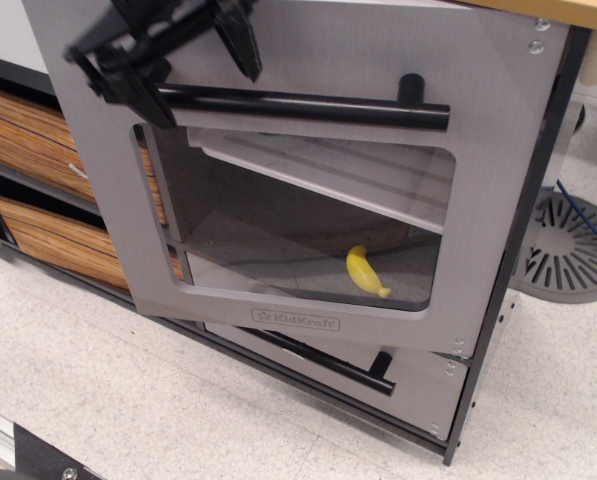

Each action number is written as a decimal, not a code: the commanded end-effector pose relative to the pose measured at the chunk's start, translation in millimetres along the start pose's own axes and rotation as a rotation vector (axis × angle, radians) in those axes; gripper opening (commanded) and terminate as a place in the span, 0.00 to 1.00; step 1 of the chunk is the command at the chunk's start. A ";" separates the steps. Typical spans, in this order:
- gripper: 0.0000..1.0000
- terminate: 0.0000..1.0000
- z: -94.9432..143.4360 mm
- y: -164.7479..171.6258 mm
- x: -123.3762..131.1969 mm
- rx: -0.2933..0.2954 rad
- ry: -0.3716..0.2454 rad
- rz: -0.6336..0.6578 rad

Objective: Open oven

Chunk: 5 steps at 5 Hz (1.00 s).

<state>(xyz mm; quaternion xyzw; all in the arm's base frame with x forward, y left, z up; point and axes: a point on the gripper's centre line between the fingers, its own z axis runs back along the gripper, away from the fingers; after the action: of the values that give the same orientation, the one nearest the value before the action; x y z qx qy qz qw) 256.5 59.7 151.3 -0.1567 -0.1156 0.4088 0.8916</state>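
End effector (168, 75), top cropped, open at handle (298, 103), hiding its end.

The speckled floor (178, 400) carries the oven (308, 250) and a grey slotted base (568, 250).

Oven door (278, 260) swung partway out from the 3 o'clock hinge edge, blocking frontal reach into the cavity. Narrow gap at 9 o'clock behind the free door edge, backed by wood-grain drawers (48, 190). Black bar handle (308, 103) at 12 o'clock overlapped at its 9 o'clock end by the open gripper (163, 75); free toward 3 o'clock. Lower drawer handle (333, 357) mostly overhung by the door. Bare speckled floor (138, 400) from 6 to 8 o'clock. Grey slotted base (568, 250) at 3 o'clock.
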 end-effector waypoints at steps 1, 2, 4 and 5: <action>1.00 0.00 -10.6 56.0 -25.4 0.061 0.146 -0.422; 1.00 0.00 -44.5 80.9 -0.2 0.177 0.102 -0.445; 1.00 0.00 -37.0 150.3 52.7 0.245 0.082 -0.527; 1.00 0.00 -25.8 177.5 76.3 0.254 0.093 -0.561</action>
<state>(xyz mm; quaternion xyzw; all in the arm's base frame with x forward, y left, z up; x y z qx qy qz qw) 184.0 203.4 50.9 -0.0441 -0.0411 0.1593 0.9854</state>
